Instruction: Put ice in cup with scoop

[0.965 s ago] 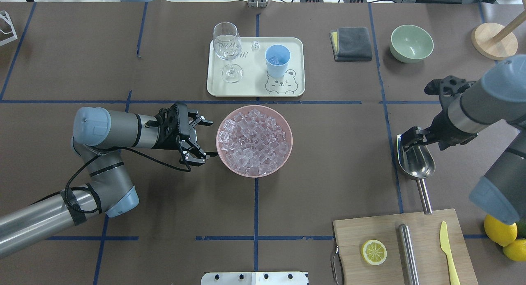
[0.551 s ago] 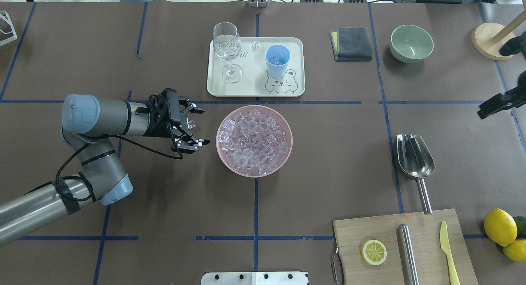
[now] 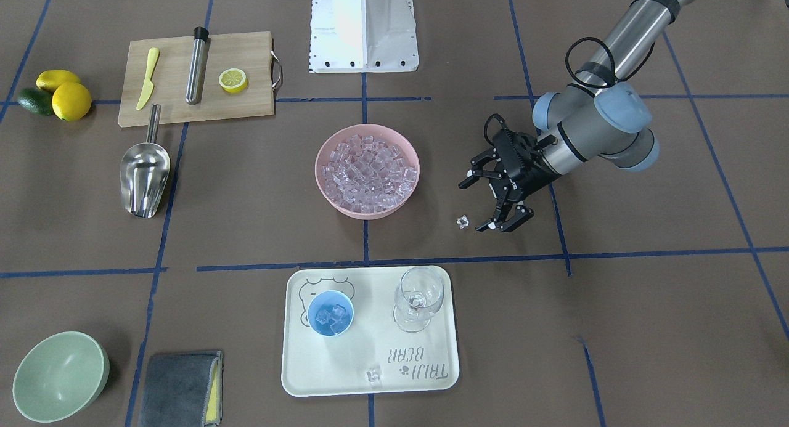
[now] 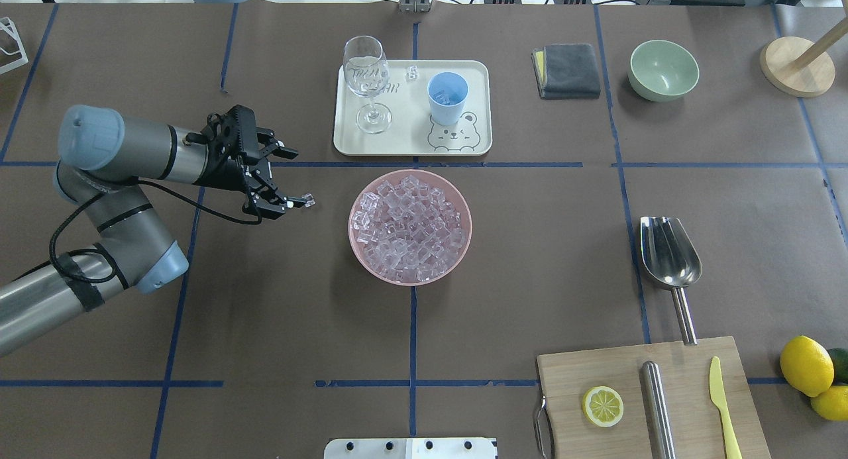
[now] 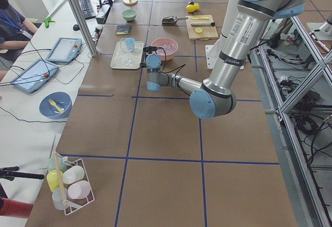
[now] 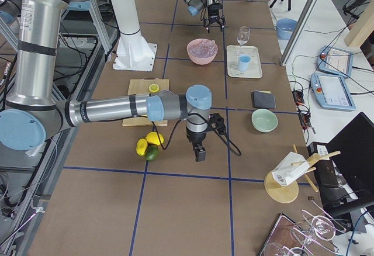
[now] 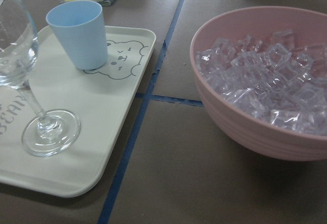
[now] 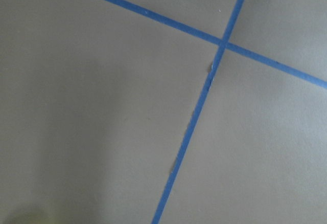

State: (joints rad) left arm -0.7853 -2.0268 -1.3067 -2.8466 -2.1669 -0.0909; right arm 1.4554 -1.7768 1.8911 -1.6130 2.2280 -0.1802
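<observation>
The shiny steel scoop (image 4: 669, 250) lies empty on the table, its handle tip at the edge of the wooden cutting board (image 4: 596, 369). The right gripper (image 6: 200, 154) shows only in a side view, so its jaw state cannot be determined. Small clear ice cubes (image 4: 411, 224) fill the round pink bowl (image 4: 411, 281). The left gripper (image 4: 286, 177) is spread wide and holds nothing. One loose cube (image 3: 462, 221) lies just beside a fingertip, apparently not touching it. Farthest away, the light-blue plastic cup (image 4: 447, 96) stands on the cream tray (image 4: 477, 114) and contains a few cubes.

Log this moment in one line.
left gripper open, empty, near bowl | right gripper cannot tell | scoop on table, unheld | cup on tray, holds ice | one cube loose on table
</observation>
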